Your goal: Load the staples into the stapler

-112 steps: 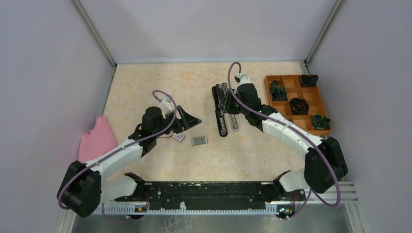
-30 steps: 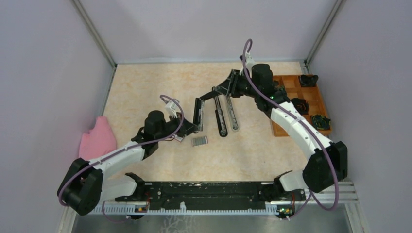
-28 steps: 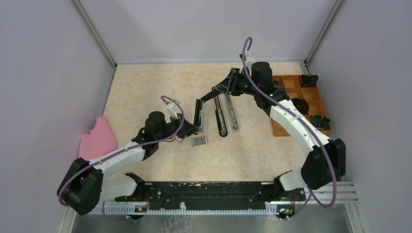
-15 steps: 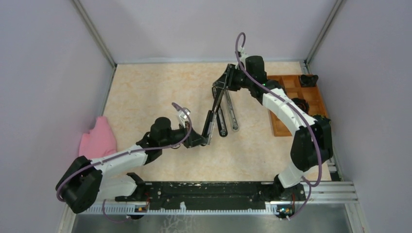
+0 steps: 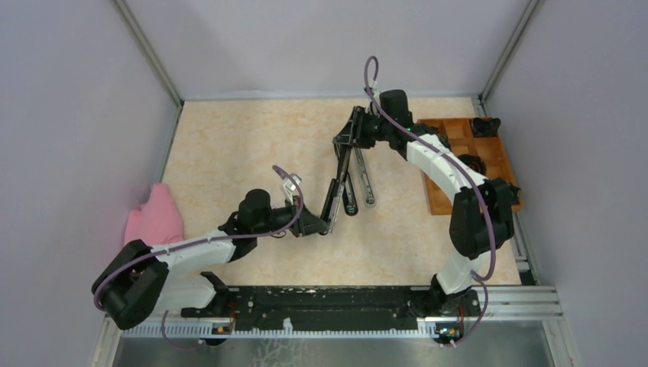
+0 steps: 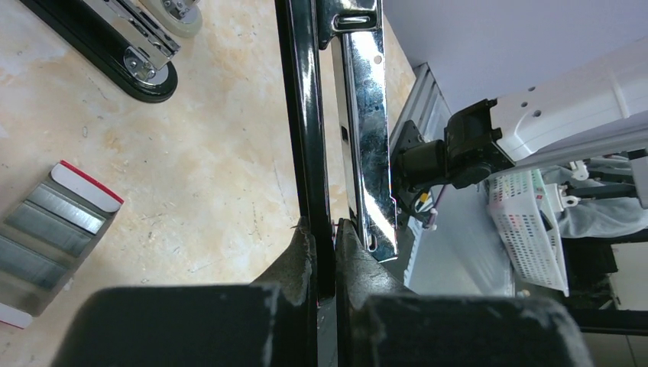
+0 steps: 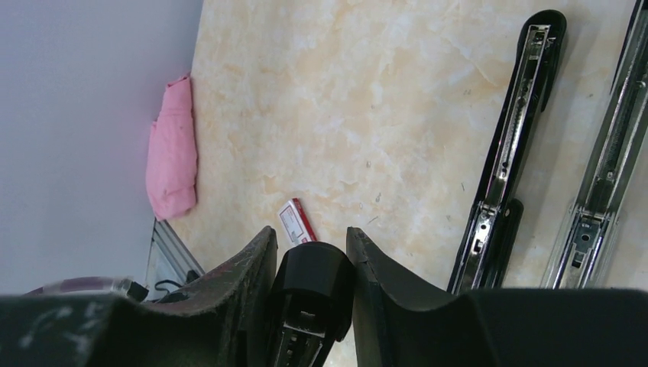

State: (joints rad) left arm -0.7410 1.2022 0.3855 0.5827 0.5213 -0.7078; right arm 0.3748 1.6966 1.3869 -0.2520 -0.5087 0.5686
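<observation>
Staples [image 6: 46, 229] lie flat on the surface [image 6: 206, 138] in the left wrist view, a grey ridged block with white, red-edged strips at two opposite ends. The picture's edge cuts it, so I cannot tell its long axis. The left gripper [image 6: 322, 233] is clenched on the thin black top arm of the stapler [image 6: 304, 115], which runs straight away from the fingers with a chrome rail [image 6: 367, 138] just beside it. The staples sit to one side of this gripper, apart from the arm.

In the right wrist view the right gripper [image 7: 312, 252] clasps the rounded black far end of that top arm between both fingers. Beyond it two other staplers, a black one [image 7: 512, 130] and a clear one [image 7: 611, 145], lie side by side on the surface, parallel. A small red-and-white box [image 7: 296, 222] lies just past the fingertips, and a pink cloth [image 7: 174, 157] is at the surface's edge.

From above, the stapler is spread open near the middle of the surface. The two other staplers lie flat with their long axes running from the far edge toward the near edge. The open stapler is raised between the two grippers, slanting from far right to near left. The left arm stretches low from the near left corner. The right arm stands with a high elbow by the right edge and reaches across toward the far edge. A wooden tray [image 5: 435, 195] sits at the right edge. The staples are hidden here.
</observation>
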